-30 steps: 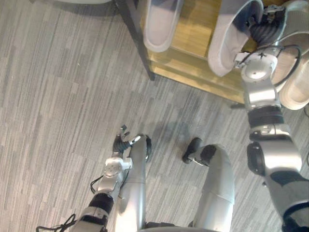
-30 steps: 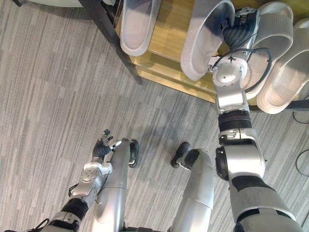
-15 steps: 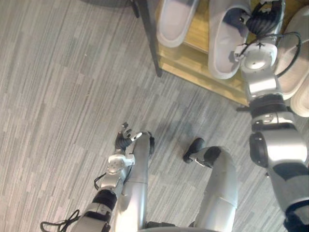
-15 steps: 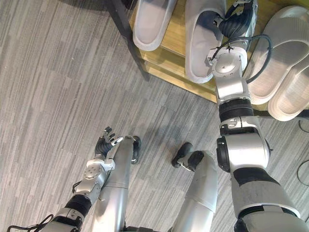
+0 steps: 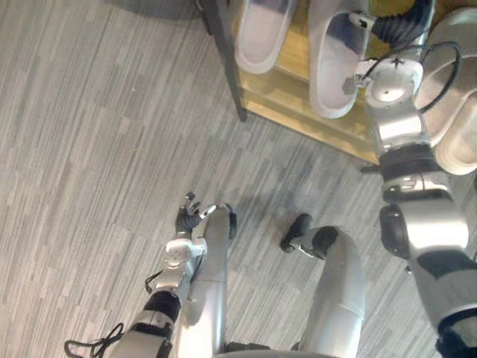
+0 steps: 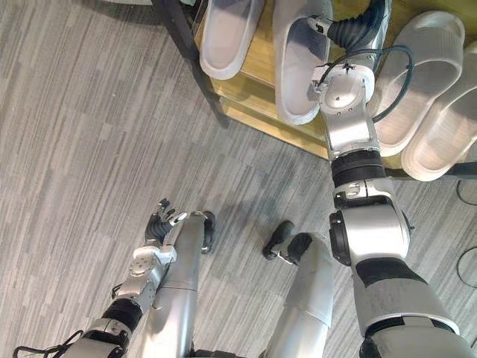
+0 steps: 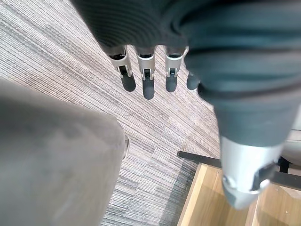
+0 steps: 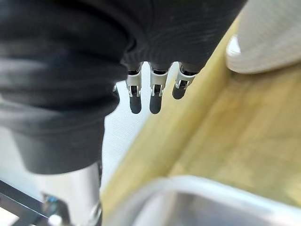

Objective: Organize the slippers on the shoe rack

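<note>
The right hand (image 6: pixel 359 24) reaches over the shoe rack (image 6: pixel 262 67) at its wooden shelf. The second slipper (image 6: pixel 294 67) from the left lies just beside it on the robot's left, with the hand's dark cover crossing the slipper's open strap end. Whether hand and slipper actually touch cannot be told from the head views. In the right wrist view the fingers (image 8: pixel 155 101) are straight and side by side, clasping nothing. They hang over the shelf's wood, with a pale surface past them.

Four slippers sit on the one rack, all with their heels toward the robot. Two are pale grey-white: the first slipper (image 6: pixel 227 33), next to the dark frame leg (image 6: pixel 186 52), and the second beside it. Two are beige: the third slipper (image 6: pixel 417 82) on the far side of the right arm, and the fourth slipper (image 6: pixel 447 138) just beside it and nearer the robot. The two pairs stand apart, with the arm between them.

The left hand (image 6: pixel 160 224) hangs low at the robot's side over the grey carpet floor (image 6: pixel 89 149), well apart from the rack. Its fingers (image 7: pixel 148 87) are loosely extended and hold nothing.
</note>
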Controlling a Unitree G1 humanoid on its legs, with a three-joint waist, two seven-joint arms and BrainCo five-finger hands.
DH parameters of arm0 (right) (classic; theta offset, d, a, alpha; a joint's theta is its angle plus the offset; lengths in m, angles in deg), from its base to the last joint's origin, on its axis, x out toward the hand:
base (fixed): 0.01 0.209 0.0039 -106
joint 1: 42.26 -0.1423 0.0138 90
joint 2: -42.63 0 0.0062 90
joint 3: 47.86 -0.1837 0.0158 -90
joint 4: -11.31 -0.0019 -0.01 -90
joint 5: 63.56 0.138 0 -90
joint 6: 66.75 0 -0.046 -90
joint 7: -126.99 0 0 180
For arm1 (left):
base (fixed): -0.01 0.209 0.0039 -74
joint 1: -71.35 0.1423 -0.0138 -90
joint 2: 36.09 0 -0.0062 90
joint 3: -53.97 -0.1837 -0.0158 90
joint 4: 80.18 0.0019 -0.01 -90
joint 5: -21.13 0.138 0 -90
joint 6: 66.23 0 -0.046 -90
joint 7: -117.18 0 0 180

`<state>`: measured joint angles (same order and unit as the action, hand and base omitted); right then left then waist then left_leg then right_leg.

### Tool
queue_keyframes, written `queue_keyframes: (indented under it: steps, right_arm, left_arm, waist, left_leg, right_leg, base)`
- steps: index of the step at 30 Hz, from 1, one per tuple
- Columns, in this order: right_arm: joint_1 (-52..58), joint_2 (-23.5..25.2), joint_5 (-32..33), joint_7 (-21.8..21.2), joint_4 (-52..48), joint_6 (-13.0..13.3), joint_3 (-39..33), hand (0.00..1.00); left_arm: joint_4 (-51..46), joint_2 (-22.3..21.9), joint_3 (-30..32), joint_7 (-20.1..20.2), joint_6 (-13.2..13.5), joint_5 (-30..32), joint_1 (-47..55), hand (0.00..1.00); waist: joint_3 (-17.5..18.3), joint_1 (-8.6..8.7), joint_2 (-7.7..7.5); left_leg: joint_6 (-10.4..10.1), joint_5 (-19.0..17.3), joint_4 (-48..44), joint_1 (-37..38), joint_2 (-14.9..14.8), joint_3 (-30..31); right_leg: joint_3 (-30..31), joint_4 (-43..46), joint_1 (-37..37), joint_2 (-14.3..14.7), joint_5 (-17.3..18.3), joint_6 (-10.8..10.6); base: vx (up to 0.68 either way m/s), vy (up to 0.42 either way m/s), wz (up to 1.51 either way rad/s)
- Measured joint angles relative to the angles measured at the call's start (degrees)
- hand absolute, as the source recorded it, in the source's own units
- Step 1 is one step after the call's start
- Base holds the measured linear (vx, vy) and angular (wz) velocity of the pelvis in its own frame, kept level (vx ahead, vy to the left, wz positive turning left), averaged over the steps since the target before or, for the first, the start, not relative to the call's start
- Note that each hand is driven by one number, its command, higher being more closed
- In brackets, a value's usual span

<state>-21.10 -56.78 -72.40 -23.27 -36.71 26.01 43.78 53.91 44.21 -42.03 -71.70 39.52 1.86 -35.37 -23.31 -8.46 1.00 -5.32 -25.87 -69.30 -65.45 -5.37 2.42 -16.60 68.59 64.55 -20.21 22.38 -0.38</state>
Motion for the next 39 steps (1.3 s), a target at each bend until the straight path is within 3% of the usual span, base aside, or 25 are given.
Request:
queue_keyframes:
  steps: [6, 11, 13, 25, 31, 39]
  right_arm:
    - [3.75, 2.04, 0.03, 0.1, -4.61, -0.02, -1.75, 0.0]
    - [9.06, 8.12, 2.36, 0.35, -10.46, 0.91, -3.15, 0.0]
    - [11.05, 10.16, 3.8, 0.4, -11.93, 1.32, -3.76, 0.0]
    - [16.77, 18.39, 11.28, 0.14, -12.38, 3.78, -8.35, 0.0]
    - [17.9, 20.96, 14.74, -0.14, -12.12, 4.21, -9.79, 0.0]
    - [18.71, 20.93, 19.89, -1.8, -11.85, 5.91, -9.98, 0.0]
  left_arm:
    - [0.72, 0.2, 0.43, 0.01, -0.42, -0.01, -0.01, 0.0]
    - [1.9, 0.35, 0.83, 0.0, -1.25, 0.02, 0.03, 0.0]
    - [2.26, 0.35, 1.55, 0.02, -1.48, 0.02, 0.08, 0.0]
    - [2.72, -0.38, 4.4, -0.14, -2.3, 0.08, 0.16, 0.0]
    - [2.83, -0.74, 5.23, -1.01, -2.45, 0.1, 0.17, 0.0]
    - [3.8, -1.58, 6.8, -1.05, -2.52, 0.29, 0.08, 0.0]
  waist:
    - [0.2, 0.19, -0.37]
    - [0.22, 0.93, -0.41]
    - [0.62, 0.95, -1.09]
    - [1.02, 1.12, -1.71]
    - [1.09, 0.9, -1.75]
    - [1.13, 0.55, -1.7]
  left_leg:
    - [-0.05, 0.09, 0.45, 0.87, -0.3, -0.15]
    - [-0.08, 0.1, 1.49, 3.1, -0.53, -0.36]
    - [-0.23, 0.22, 2.14, 3.49, -0.7, -0.54]
    - [-0.66, 0.47, 2.69, 3.99, -0.98, -0.03]
    - [-0.73, 0.52, 2.88, 3.94, -0.91, 0.07]
    - [-1.25, 0.79, 3.18, 3.42, -0.48, 1.29]
  right_leg:
    - [-0.04, -0.59, -0.71, 0.34, -0.22, 0.39]
    - [0.03, -1.46, -2.67, 0.67, -0.27, 0.49]
    - [0.21, -1.96, -2.72, 0.88, -0.41, 0.72]
    - [-0.67, -2.42, -3.76, 1.34, -0.34, 0.82]
    - [-0.8, -2.43, -3.74, 1.3, -0.09, 1.15]
    - [-1.73, -2.0, -3.77, 1.04, 0.64, 1.61]
  base:
    - [0.0, 0.008, -0.02]
    - [0.0, 0.007, -0.01]
    - [0.01, 0.005, -0.07]
    - [0.0, 0.003, 0.0]
    - [0.0, 0.0, 0.0]
    - [0.01, -0.002, 0.07]
